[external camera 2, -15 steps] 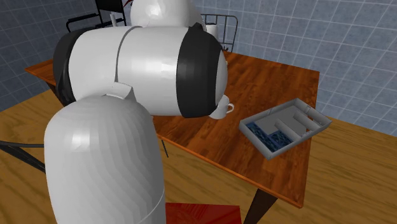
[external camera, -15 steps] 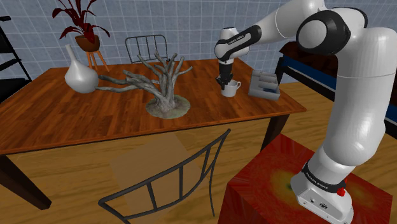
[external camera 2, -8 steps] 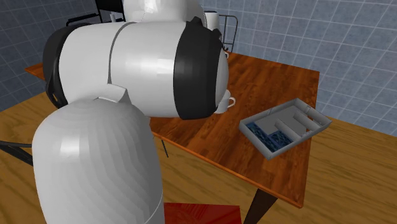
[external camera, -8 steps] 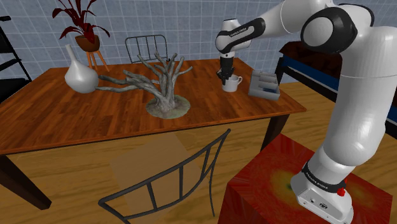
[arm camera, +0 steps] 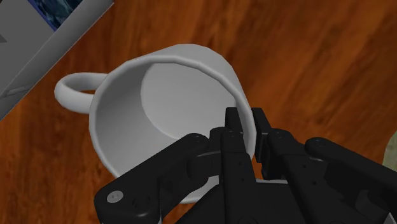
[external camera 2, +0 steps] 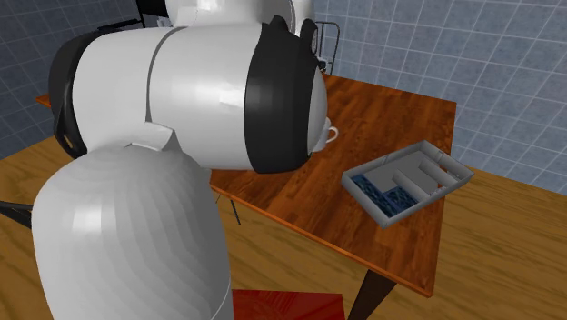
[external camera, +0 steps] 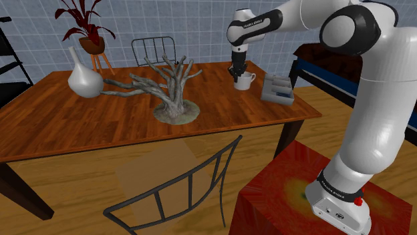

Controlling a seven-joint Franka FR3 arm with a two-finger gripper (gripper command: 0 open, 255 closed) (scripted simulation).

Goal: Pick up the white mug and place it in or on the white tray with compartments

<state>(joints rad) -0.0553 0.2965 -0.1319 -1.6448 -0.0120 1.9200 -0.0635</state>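
Note:
The white mug (external camera: pixel 245 81) hangs just above the wooden table (external camera: pixel 80 120), my gripper (external camera: pixel 238 75) shut on its rim. In the wrist view the two black fingers (arm camera: pixel 236 125) pinch the mug's (arm camera: pixel 159 105) wall, one inside and one outside, opposite the handle. The handle points toward the grey compartment tray (arm camera: pixel 38 48). That tray (external camera: pixel 277 89) lies near the table corner, a short way toward the shoulder view's right of the mug. In the second exterior view the tray (external camera 2: pixel 452 180) shows blue-lined compartments, and the arm hides all of the mug (external camera 2: pixel 331 134) but its handle.
A grey branch sculpture (external camera: pixel 170 88) and a white vase (external camera: pixel 83 79) stand on the table toward the shoulder view's left. A wire chair (external camera: pixel 180 190) is at the near table edge, another (external camera: pixel 152 49) behind. The red stand (external camera: pixel 294 200) is at lower right.
The gripper has risen with the mug in it, lifting it off the table. The arm's upper links swung up as well. The tray has not moved.

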